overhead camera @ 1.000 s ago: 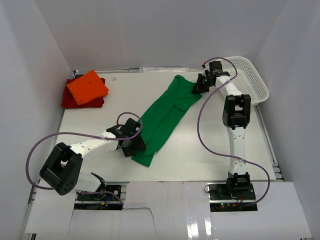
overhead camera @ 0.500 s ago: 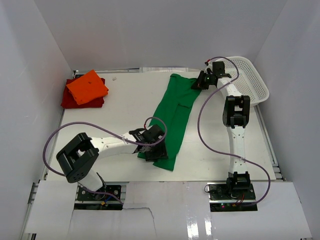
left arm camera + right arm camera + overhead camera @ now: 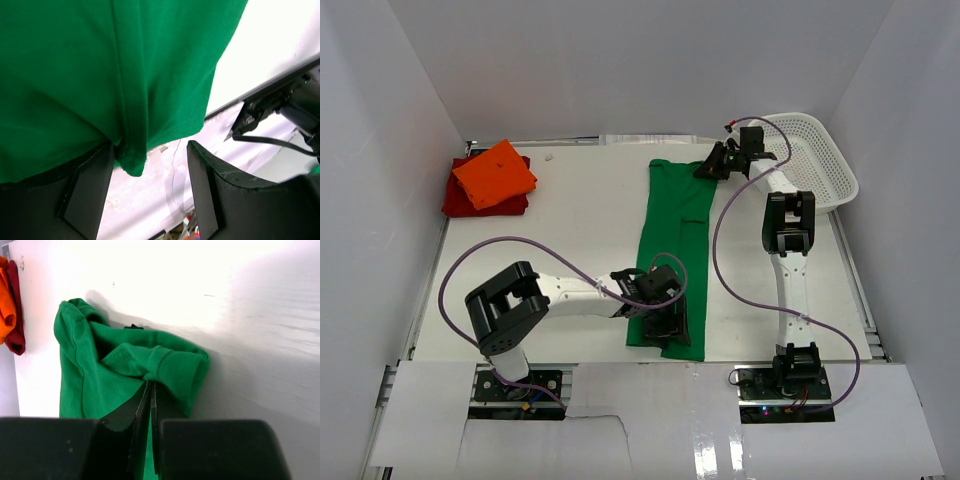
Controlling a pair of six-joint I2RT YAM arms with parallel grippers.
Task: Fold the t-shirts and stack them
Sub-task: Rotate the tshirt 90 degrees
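The bright green t-shirt [image 3: 670,230] lies as a long narrow strip running from the back of the table to its near edge. My right gripper [image 3: 706,168] is at its far end, shut on a bunched green fold [image 3: 170,365], its fingertips [image 3: 151,385] pressed together. My left gripper [image 3: 668,318] rests on the strip's near end. In the left wrist view this gripper [image 3: 150,150] stands open; green cloth [image 3: 75,75] lies beyond the left finger and bare table shows in the gap. The folded orange t-shirt [image 3: 495,172] lies on the dark red one [image 3: 455,200] at the back left.
A white mesh basket [image 3: 825,160] stands at the back right, just behind my right arm. White walls close in the table [image 3: 570,200] on three sides. The table's near edge and a black arm base [image 3: 280,100] are close to my left gripper.
My left gripper swept right along the near edge, and the shirt's near end swung with it. The right gripper shifted the far end slightly left. The strip went from diagonal to nearly straight.
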